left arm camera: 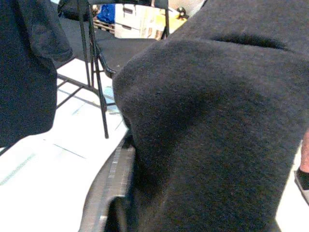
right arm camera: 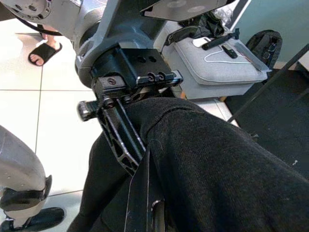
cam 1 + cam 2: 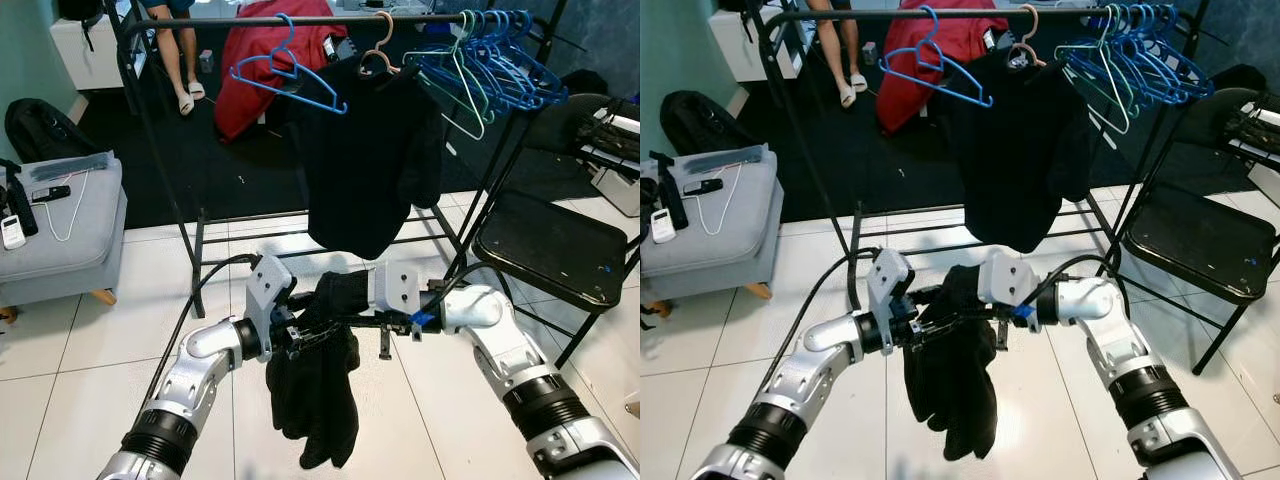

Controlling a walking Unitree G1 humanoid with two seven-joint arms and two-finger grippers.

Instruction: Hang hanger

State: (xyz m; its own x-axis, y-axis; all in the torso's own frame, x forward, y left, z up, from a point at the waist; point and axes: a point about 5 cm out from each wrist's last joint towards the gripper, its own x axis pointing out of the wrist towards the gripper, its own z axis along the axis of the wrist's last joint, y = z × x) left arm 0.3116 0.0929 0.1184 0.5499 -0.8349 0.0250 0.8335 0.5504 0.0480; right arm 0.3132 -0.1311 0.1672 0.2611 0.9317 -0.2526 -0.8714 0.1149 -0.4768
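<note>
- Nearest to me, at 6 o'clock in the head view, both my arms meet over the white tile floor (image 3: 80, 400). Between them hangs a black garment (image 3: 315, 400), draped low toward the tiles.
- My left gripper (image 3: 300, 330) comes in from 7 o'clock and is clenched on the garment's top edge; in the right wrist view its black fingers (image 2: 120, 137) press into the dark knit.
- My right gripper (image 3: 385, 325) reaches in from 4 o'clock and touches the same bundle. I cannot tell whether it is gripping or released; cloth hides the fingertips.
- I judge the hanger I must hang sits inside that garment, but I cannot make out its hook.
- Beyond, at 12 o'clock, stands the clothes rack (image 3: 300, 20). On its rail hang a blue hanger (image 3: 285, 75), a black shirt (image 3: 365, 160) on a pale hanger, and a bunch of blue hangers (image 3: 495, 65).
- At 3 o'clock is a black folding chair (image 3: 550, 250); at 9 o'clock a grey ottoman (image 3: 60, 230) carries cables and a remote.
- Farthest off, at 11 o'clock, a person's legs (image 3: 180, 60) in sandals stand behind the rack.
- Progress: the garment is held but well below the rail. Lifting it and hooking it on the rail remain, as I read it.
</note>
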